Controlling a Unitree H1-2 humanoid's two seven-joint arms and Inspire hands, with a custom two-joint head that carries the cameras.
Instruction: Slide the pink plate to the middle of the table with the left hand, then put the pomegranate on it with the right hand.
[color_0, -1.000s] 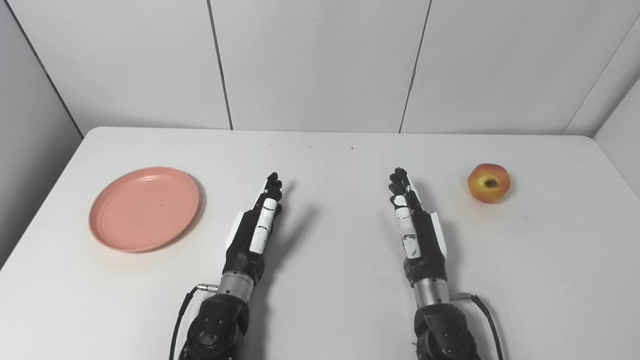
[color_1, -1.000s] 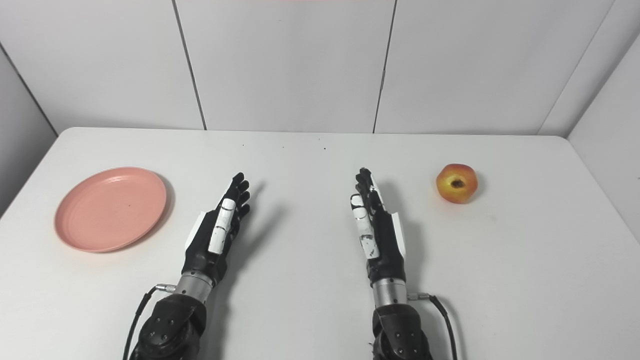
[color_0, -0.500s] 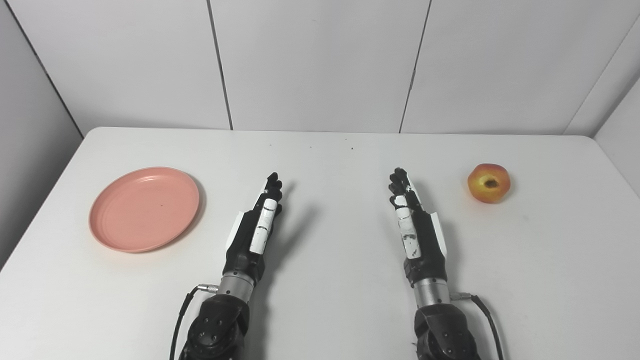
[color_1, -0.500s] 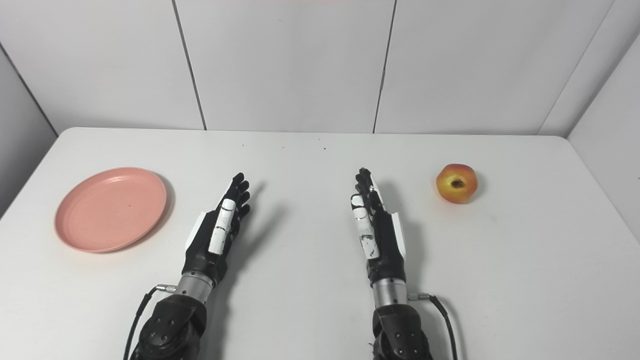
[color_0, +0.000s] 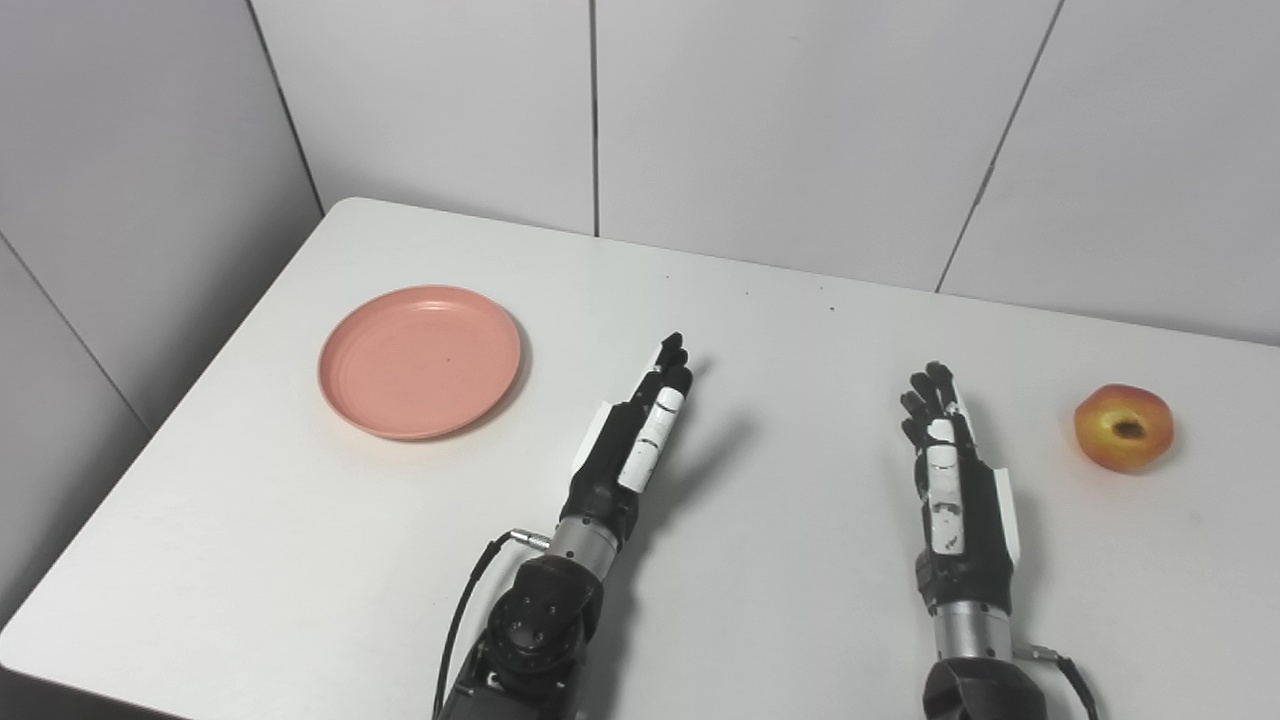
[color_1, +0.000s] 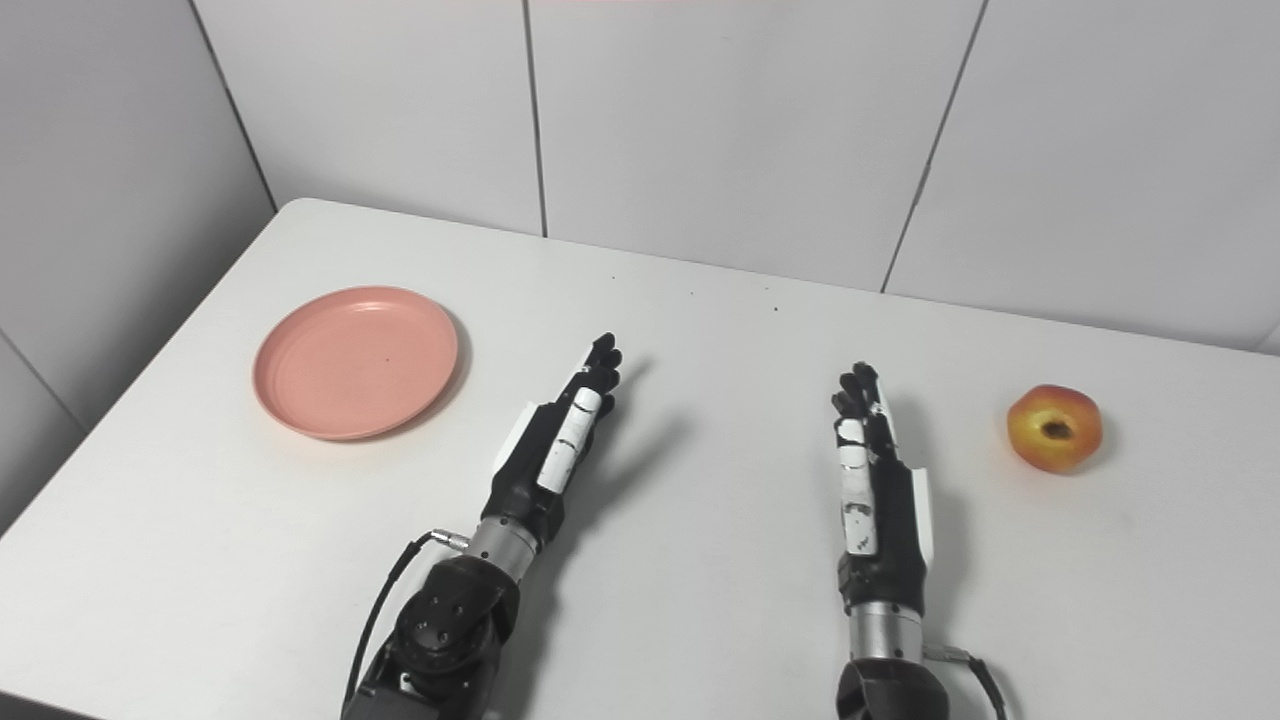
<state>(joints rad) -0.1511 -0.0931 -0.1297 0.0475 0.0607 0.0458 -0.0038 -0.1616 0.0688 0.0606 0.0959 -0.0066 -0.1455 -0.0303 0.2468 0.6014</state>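
One round pink plastic plate (color_0: 420, 361) sits at your worktop's (color_0: 300, 560) left side, one red-yellow pomegranate (color_0: 1123, 428) far right. Two hands between them: left hand (color_0: 634, 452) and right hand (color_0: 953, 497) both empty, fingers (color_0: 672, 362) straight and pressed together, touching neither item.

Round pink plate (color_0: 420, 361) with a shallow raised rim, empty, lying flat and right way up on the white counter (color_0: 330, 520), red-and-yellow pomegranate (color_0: 1123, 427) well apart from the plate, dark calyx end facing up, resting on the same counter
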